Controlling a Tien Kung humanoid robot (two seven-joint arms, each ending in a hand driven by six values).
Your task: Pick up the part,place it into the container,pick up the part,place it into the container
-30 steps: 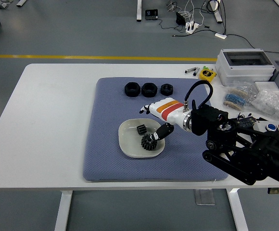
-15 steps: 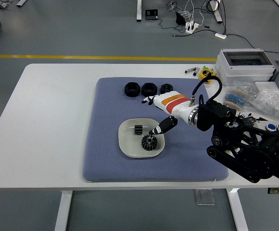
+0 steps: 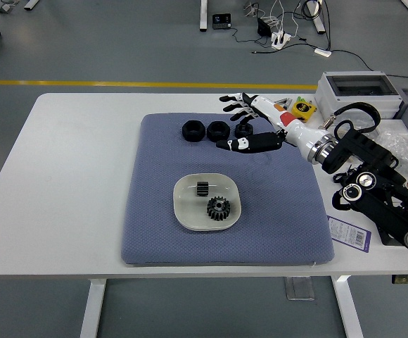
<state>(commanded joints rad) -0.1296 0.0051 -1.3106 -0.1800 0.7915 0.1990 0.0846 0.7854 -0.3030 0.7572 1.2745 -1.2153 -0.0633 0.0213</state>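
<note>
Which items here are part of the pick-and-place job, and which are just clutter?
Job: white dish holding a bevel gear and a small gear; three black parts on the blue mat; open right hand.

Clutter: grey box, yellow tape measure, bagged bits.

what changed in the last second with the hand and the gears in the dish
The right hand let go of the big gear, leaving it in the white dish, then drew back up toward the three black parts, fingers open. The small gear shifted slightly; the dish and blue mat stayed put.

Black gears (image 3: 217,208) in a white bowl (image 3: 187,219) on a blue-grey textured mat (image 3: 155,211).
</note>
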